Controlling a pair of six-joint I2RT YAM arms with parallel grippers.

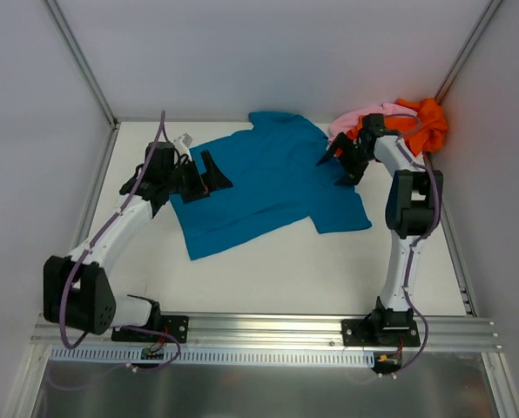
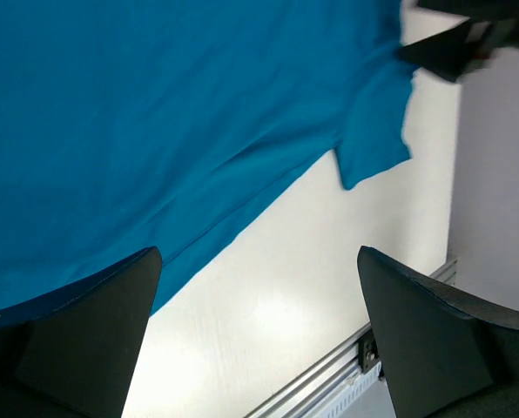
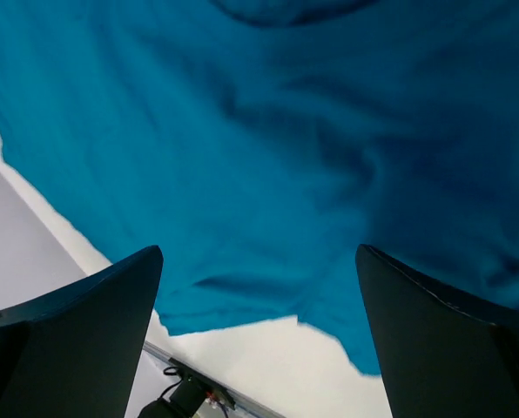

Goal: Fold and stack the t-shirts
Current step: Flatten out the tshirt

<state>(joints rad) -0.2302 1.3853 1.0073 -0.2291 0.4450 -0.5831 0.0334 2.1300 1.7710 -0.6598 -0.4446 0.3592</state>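
Observation:
A teal-blue t-shirt (image 1: 264, 183) lies spread flat in the middle of the table, also filling the left wrist view (image 2: 155, 131) and the right wrist view (image 3: 268, 148). A bright orange t-shirt (image 1: 423, 124) and a pale pink t-shirt (image 1: 360, 116) lie bunched in the back right corner. My left gripper (image 1: 214, 178) hovers open over the teal shirt's left edge, nothing between its fingers (image 2: 85, 340). Over the shirt's right sleeve area my right gripper (image 1: 340, 161) stands open and empty too, its fingers (image 3: 77, 340) wide apart.
White walls with metal corner posts (image 1: 81, 61) close in the table on three sides. An aluminium rail (image 1: 268, 331) runs along the near edge where both arm bases are bolted.

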